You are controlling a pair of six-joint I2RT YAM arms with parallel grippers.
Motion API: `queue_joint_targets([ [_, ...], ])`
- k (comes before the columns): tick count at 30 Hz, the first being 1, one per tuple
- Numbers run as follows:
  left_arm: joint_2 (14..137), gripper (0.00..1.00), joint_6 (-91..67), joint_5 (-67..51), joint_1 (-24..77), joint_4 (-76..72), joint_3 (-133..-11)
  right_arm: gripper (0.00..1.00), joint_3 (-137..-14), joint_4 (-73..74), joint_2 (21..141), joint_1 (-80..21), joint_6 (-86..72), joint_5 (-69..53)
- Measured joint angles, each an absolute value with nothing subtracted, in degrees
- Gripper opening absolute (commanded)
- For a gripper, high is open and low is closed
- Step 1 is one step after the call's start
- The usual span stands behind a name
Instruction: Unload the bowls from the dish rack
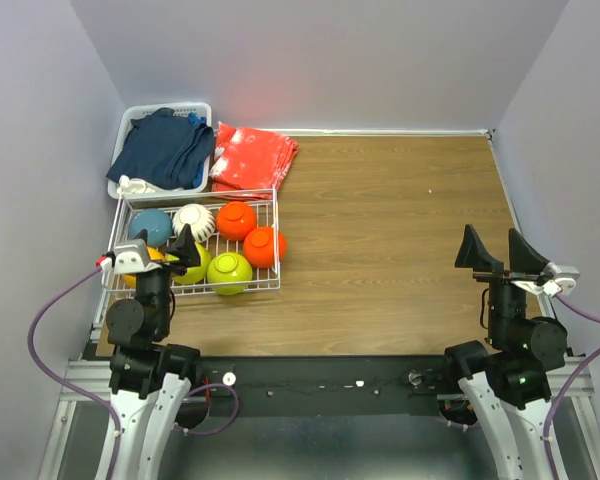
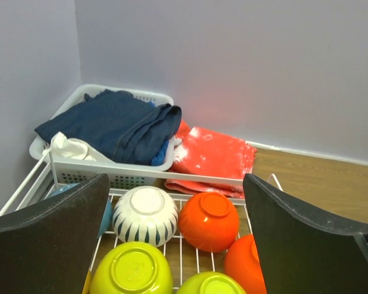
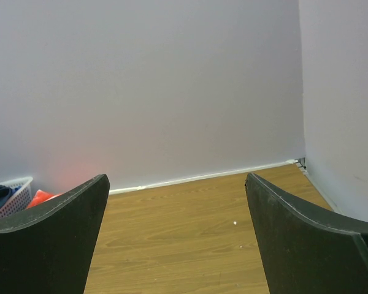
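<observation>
Top external view: left gripper point(image 1: 163, 243) hung wide open over the near edge of the dish rack point(image 1: 276, 225).
Upturned bowls point(image 1: 236, 219) lay just ahead of and below its jaws; the right gripper point(image 1: 490, 236), equally wide, stood well apart across the table point(image 1: 400, 250).

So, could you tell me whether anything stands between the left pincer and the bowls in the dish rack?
Nothing visible does. The left pincer hangs open over the near end of the dish rack. The lime green bowls lie uncovered just below and ahead of it.
</observation>
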State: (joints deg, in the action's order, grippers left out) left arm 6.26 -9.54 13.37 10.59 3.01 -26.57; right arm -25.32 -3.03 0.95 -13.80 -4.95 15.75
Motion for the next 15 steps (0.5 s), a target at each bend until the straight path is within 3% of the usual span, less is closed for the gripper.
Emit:
queue_joint_targets([
  [15, 26.83, 0.99, -14.61, 13.93, 9.80, 10.37, -36.42, 1.00, -25.32, -2.74, 0.95, -13.93, -5.63, 14.81],
])
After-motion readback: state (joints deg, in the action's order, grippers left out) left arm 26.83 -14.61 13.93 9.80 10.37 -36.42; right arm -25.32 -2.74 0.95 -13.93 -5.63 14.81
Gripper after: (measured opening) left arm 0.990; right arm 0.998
